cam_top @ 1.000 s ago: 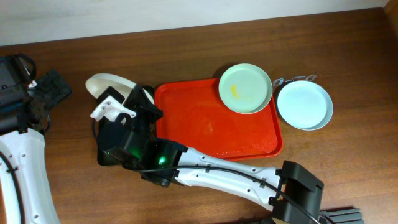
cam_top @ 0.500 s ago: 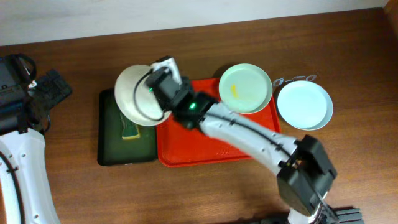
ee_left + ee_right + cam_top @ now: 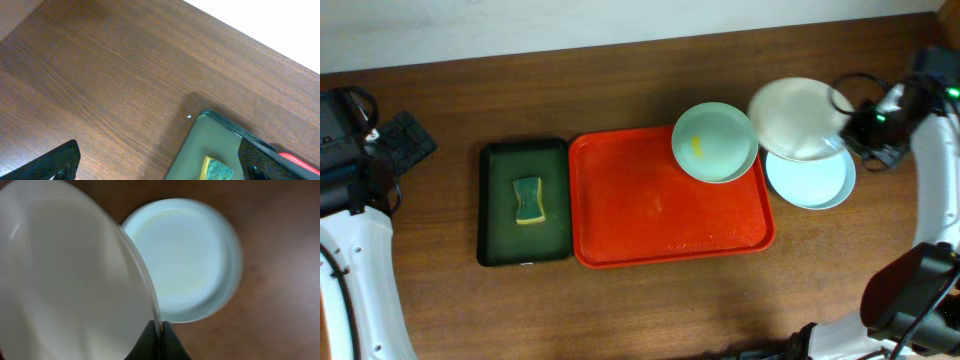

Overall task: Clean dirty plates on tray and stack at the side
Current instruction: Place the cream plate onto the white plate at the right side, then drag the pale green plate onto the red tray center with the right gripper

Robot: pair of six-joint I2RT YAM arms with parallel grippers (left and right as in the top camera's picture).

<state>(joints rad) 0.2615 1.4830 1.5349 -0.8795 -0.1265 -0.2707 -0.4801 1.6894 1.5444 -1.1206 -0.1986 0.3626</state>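
Count: three plates, two trays, one sponge, two grippers.

Plates: a mint plate (image 3: 715,142) with a yellow smear sits on the far right corner of the red tray (image 3: 660,205), its edge overhanging the rim. A pale blue plate (image 3: 812,178) lies on the table just right of the red tray. A white plate (image 3: 798,118) is held tilted in the air, beyond the tray's far right corner and partly over the pale blue plate.

Grippers: the right gripper (image 3: 157,336) is pinching the white plate's rim, fingers pressed together on the edge. The left gripper (image 3: 156,160) hangs well left of the red tray, fingers spread wide, holding nothing.

Other items: a dark green tray (image 3: 498,200) lies just left of the red tray, long sides at right angles. A yellow-green sponge (image 3: 528,200) rests in its middle.

Surface: a brown wood-grain table (image 3: 620,80), with a pale wall strip along its far edge.

Open room: the red tray's floor is bare apart from the mint plate's corner. Bare wood shows in front of and behind the red tray, and between the dark green tray and the left arm.
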